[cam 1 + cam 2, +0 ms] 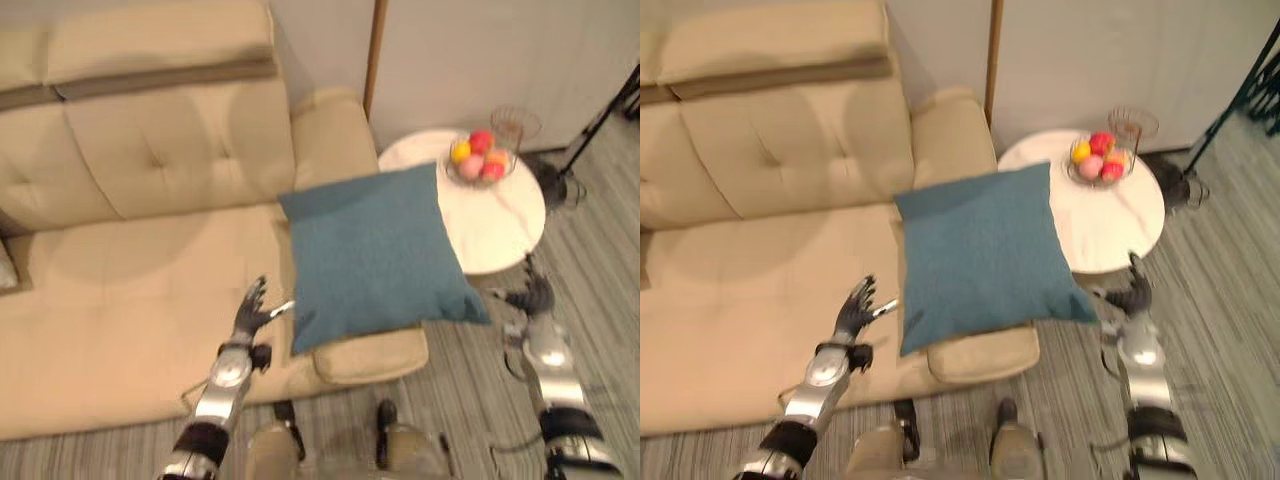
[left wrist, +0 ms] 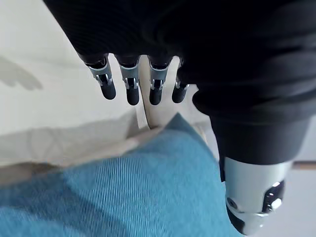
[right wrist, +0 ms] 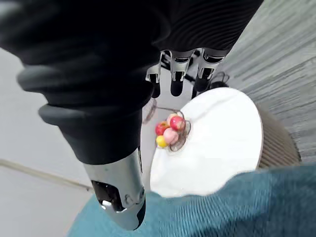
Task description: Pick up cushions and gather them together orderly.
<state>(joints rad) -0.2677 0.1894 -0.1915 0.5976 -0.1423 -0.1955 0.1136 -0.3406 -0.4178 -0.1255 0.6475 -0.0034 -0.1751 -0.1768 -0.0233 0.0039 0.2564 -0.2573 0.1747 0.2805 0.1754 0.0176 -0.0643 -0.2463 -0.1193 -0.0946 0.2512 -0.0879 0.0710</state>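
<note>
Item: teal cushion, lying across the sofa armrest with its far corner over the round tabletop, set between the hands, left robot hand just beside its near-left corner, right robot hand slightly farther off its near-right corner (both straight-fingered, holding nothing).

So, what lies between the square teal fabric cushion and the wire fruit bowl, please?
Only bare white round tabletop, shown in the right wrist view.

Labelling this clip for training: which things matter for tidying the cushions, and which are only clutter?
Job: blue cushion, sofa, left robot hand, right robot hand.
Lying about: round side table, fruit bowl, wooden pole.
</note>
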